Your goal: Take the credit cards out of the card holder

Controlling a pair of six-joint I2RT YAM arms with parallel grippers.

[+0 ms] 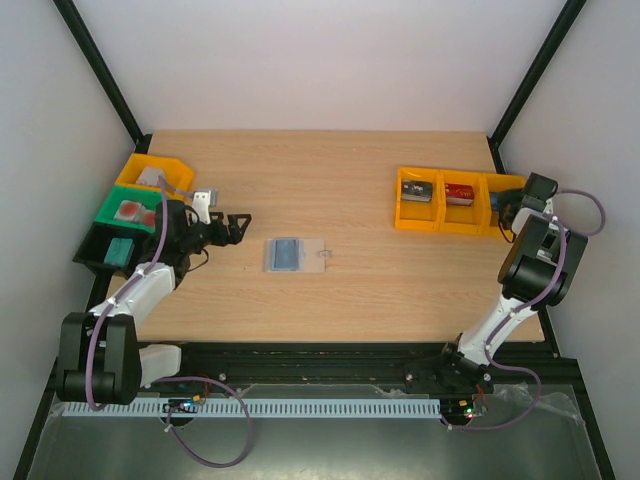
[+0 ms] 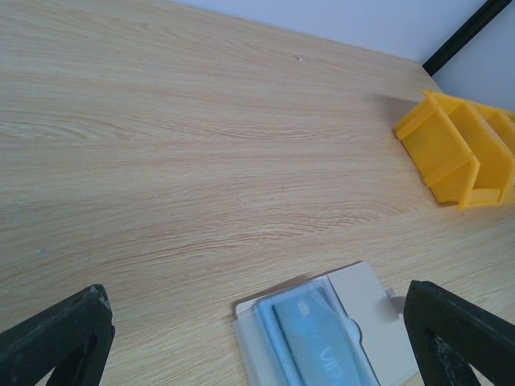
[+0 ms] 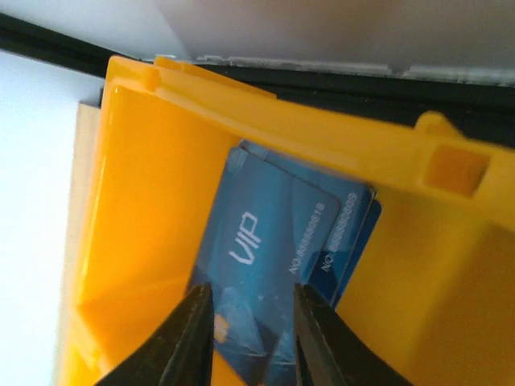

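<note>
Holder [image 1: 284, 254] lies lengthwise just ahead of my wide-open left gripper [image 1: 243, 227]; right gripper [image 3: 251, 288] hovers slightly parted over cards [image 3: 265, 233] in bin [image 3: 145, 201].

The top camera hangs above and behind the arms [image 1: 140, 285], looking down and forward over the whole counter [image 1: 330, 180]. The left wrist camera sits low and near the counter, facing across it toward the far right corner, with the left gripper [image 2: 256, 291] framing its bottom corners. With the top view it shares the card holder [image 2: 322, 338] and the yellow bins [image 2: 455, 153]. The right wrist camera is very close, looking down past the right gripper [image 3: 251, 291] into one of those bins, whose walls and blue cards [image 3: 257, 241] fill the frame. The top view shows that bin from far off.
</note>
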